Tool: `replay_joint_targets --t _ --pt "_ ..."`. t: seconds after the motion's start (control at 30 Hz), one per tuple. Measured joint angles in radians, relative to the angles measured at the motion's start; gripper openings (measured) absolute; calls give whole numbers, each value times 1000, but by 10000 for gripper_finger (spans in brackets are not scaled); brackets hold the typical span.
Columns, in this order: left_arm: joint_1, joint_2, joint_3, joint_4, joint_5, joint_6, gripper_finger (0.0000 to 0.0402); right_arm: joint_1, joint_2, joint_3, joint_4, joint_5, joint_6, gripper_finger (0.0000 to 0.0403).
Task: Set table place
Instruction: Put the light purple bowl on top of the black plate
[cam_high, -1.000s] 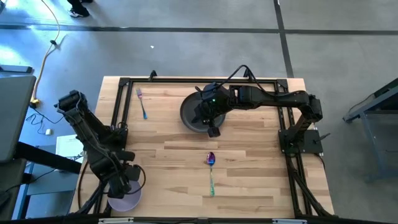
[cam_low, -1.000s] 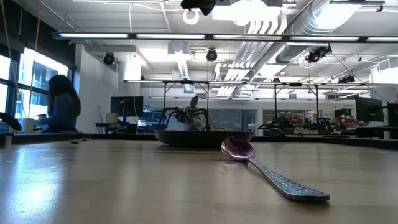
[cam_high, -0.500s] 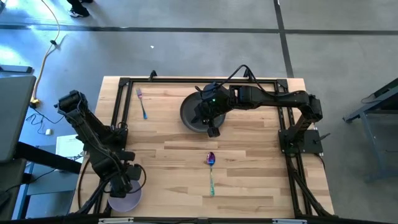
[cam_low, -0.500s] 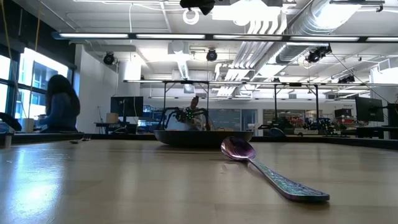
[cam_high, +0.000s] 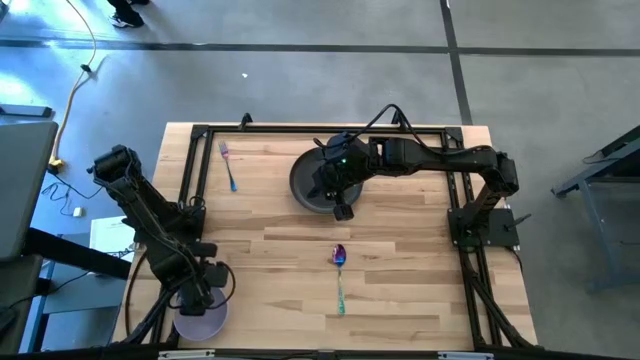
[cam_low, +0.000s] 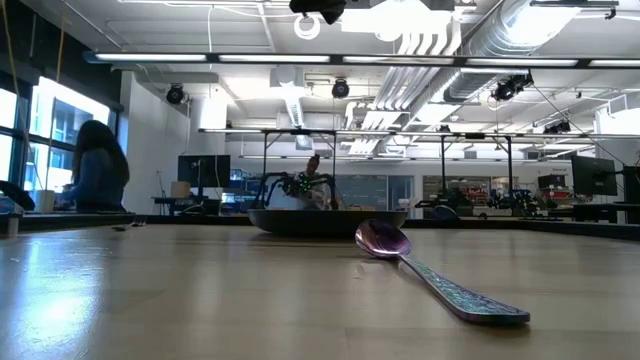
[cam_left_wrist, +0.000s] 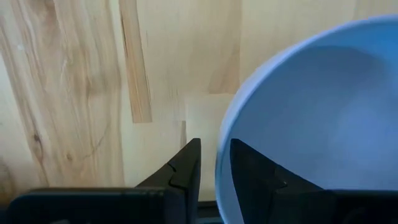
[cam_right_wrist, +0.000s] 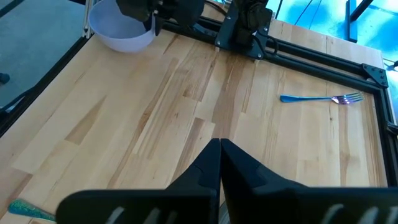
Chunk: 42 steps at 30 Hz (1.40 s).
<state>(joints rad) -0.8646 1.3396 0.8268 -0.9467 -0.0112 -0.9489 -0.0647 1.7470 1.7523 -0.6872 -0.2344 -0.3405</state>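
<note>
The lavender bowl (cam_high: 198, 320) sits at the table's near left corner. My left gripper (cam_high: 207, 290) is open around its rim. The dark grey plate (cam_high: 308, 180) rests on its base on the table (cam_high: 420, 250), far of the middle. My right gripper (cam_right_wrist: 219, 155) hangs over the plate's near right part (cam_high: 338, 200) with its fingers shut. The plate does not show in the right wrist view. The spoon (cam_high: 340, 275) lies flat near the middle, with its purple head toward the plate. The fork (cam_high: 228, 165) lies flat at the far left. My left gripper is open around the bowl's rim (cam_left_wrist: 221, 163), with one finger (cam_left_wrist: 255, 177) inside the bowl and the other finger (cam_left_wrist: 185, 169) outside it. The fingers come from above. My right gripper does not touch the plate; it is well above it.
A black rail frame (cam_high: 190, 180) edges the table. Bare wood lies between the plate, the spoon and the bowl. A person (cam_low: 98, 170) sits in the room beyond the table.
</note>
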Motion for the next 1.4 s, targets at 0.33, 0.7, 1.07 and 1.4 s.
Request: replay_joint_targets --t 0.33,0.7,1.07,1.4 --pt "0 17 0 24 -31 -84 76 0 0 0 13 0 0 0" --pt "0 85 1 47 17 -105 13 0 0 0 13 73 3 0" --pt "6 95 20 77 44 -97 3 0 0 0 12 72 25 0" --pt "148 30 190 -188 -27 -20 1 0 -47 -1 -7 69 39 0"
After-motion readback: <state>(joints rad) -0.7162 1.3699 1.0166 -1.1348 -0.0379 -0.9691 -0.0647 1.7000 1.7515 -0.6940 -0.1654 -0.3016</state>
